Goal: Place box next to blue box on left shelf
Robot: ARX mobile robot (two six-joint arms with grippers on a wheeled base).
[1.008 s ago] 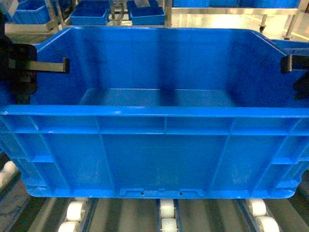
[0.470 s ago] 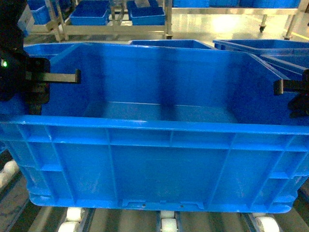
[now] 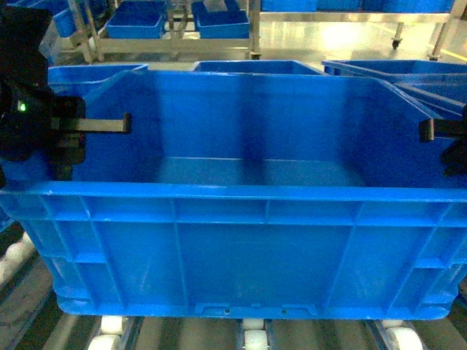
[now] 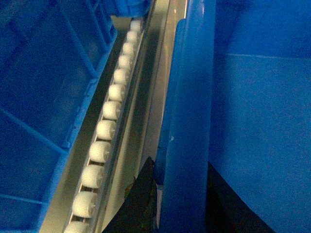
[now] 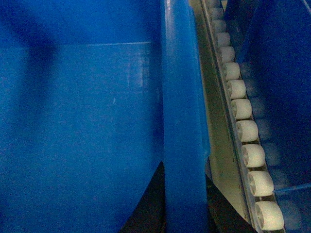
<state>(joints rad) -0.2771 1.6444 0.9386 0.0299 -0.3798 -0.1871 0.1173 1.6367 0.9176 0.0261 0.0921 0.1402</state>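
The blue crate (image 3: 241,219) is filling the head view, sitting low over the roller rails of the left shelf (image 3: 252,337); whether its base is resting on the white rollers or hanging just above them cannot be told.

The left gripper (image 3: 69,131) is pinching the crate's left side wall at the rim, one finger reaching inside. The left wrist view confirms this: dark pads are pressing either side of the thick rim (image 4: 187,145), with a row of white rollers (image 4: 104,131) running just beside it and another blue crate (image 4: 43,97) at the far left. The right gripper (image 3: 444,131) is clamping the right wall likewise, pads straddling the rim (image 5: 182,145), with rollers (image 5: 245,121) and a further blue crate (image 5: 286,73) to the right.

Neighbouring blue crates (image 3: 255,67) are standing just beyond the far wall.

Assessment: the crate appears empty, so probably light for its bulk. It is rigid, ribbed plastic, smooth and likely slippery under narrow pads. The thick rim at mid-length of each side wall is the sound holding point.
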